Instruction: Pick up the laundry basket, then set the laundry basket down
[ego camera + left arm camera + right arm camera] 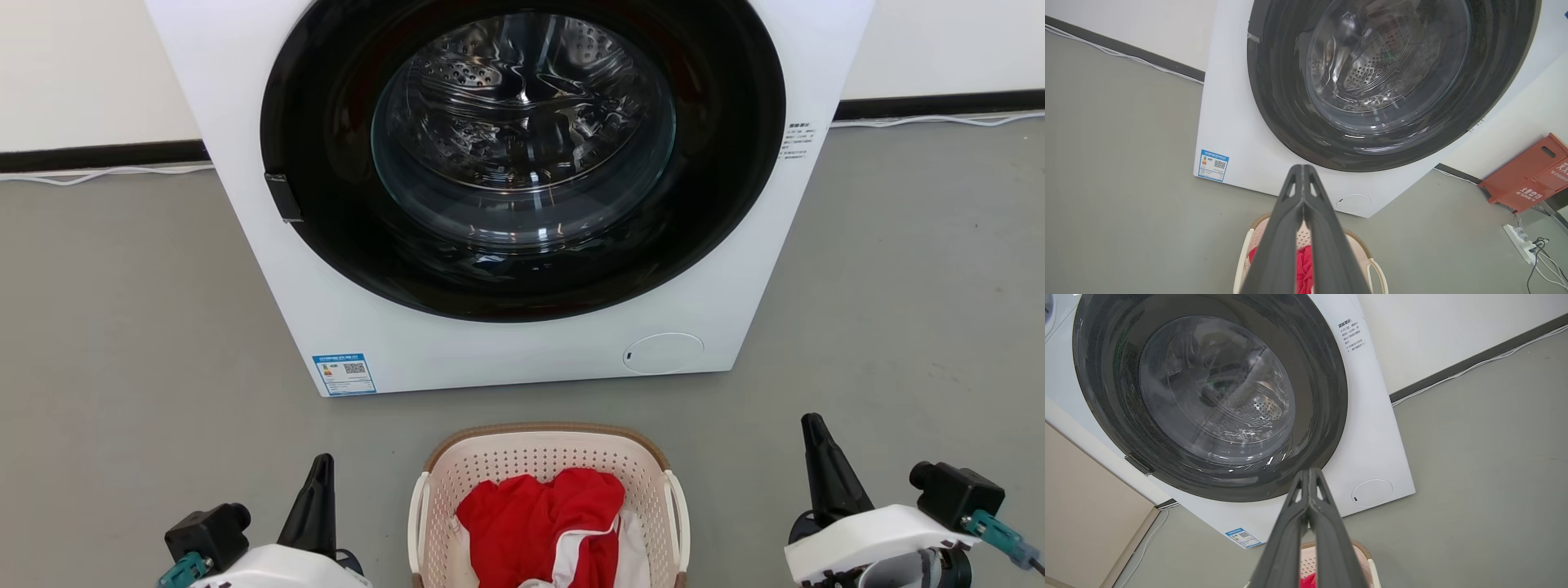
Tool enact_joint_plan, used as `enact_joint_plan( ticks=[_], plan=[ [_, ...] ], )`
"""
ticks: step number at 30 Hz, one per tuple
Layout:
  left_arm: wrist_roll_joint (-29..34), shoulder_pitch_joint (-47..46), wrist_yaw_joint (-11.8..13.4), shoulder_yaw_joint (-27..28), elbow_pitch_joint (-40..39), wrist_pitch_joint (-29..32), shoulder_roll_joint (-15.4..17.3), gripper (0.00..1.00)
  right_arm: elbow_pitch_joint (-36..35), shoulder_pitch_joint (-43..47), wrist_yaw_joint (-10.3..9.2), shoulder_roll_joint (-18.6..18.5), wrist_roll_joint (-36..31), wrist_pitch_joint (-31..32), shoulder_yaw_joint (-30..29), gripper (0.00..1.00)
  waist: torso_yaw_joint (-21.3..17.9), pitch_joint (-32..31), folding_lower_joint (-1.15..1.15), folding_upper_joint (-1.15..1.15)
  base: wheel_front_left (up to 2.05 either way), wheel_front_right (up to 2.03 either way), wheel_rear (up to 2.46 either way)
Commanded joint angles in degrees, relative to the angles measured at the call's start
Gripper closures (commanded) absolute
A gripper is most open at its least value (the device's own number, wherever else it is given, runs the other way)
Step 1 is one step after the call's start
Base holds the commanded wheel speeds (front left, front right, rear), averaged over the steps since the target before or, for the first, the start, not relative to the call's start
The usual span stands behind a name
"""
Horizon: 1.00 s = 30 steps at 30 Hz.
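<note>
The laundry basket [549, 445], cream with perforated walls, a brown rim and white side handles, stands on the floor at the bottom middle of the head view, with red and white cloth inside. My left gripper [321, 467] hovers to its left, apart from it, fingers pressed together and holding nothing. To the basket's right my right gripper [813, 429] is likewise shut and empty. In the left wrist view the basket [1359, 241] peeks out behind the shut fingers [1303, 192]. The right wrist view shows the basket [1361, 551] behind its shut fingers [1310, 494].
A white front-loading washing machine [506, 343] with a dark round door stands just beyond the basket. Grey floor spreads on both sides. A red crate [1527, 175] and a power strip [1521, 241] lie off to one side by the wall.
</note>
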Motion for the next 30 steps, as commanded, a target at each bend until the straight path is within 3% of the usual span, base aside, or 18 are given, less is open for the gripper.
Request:
enact_joint_plan(
  ticks=[1,30],
  plan=[
    [-1.6,-2.3,-0.5,0.8,-1.7,0.4,0.3,1.00,-1.9,-1.7,0.07,-0.2,1.7,0.5,-0.2,1.00,0.0,0.0,-0.01,0.00,0.00,0.00,0.00],
    [-18.9,-3.2,-1.3,3.1,-2.6,5.3,0.5,1.00,-3.7,-1.6,0.17,0.4,18.2,5.3,-2.6,1.00,0.7,-0.3,-0.02,0.00,0.00,0.00,0.00]
  ],
)
